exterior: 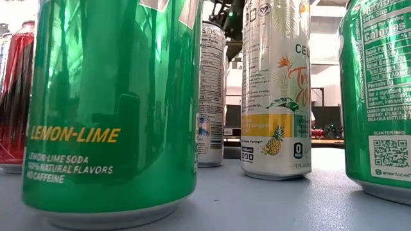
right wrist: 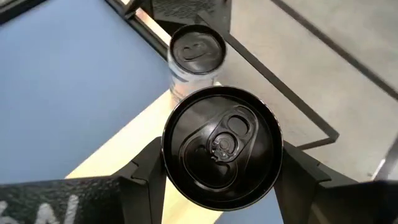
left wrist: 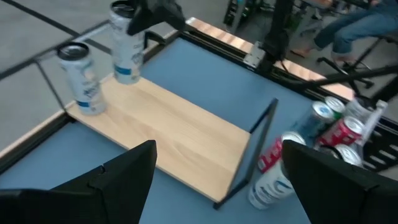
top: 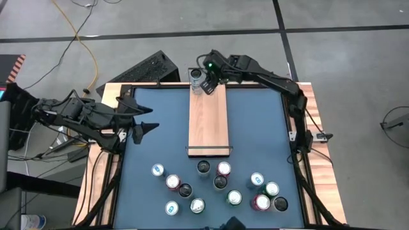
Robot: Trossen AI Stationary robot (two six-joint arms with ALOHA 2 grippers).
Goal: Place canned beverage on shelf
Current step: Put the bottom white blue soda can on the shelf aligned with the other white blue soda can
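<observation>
Two cans at shelf (top: 209, 121) far end; right end effector (right wrist: 221, 163) grips black-top can (right wrist: 222, 147); should lower upright beside placed can (right wrist: 196, 50), then release; left end effector (left wrist: 214, 180) wide open, empty.

Lemon-lime can (exterior: 112, 109) cut off at top, shelf hidden behind cans (low view), seated person (left wrist: 357, 25) blurred

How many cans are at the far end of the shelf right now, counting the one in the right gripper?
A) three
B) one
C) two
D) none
C: on the shelf, one can stands free in the end corner, and beside it the right gripper is closed around a second can; the right wrist view shows the same pair.
</observation>
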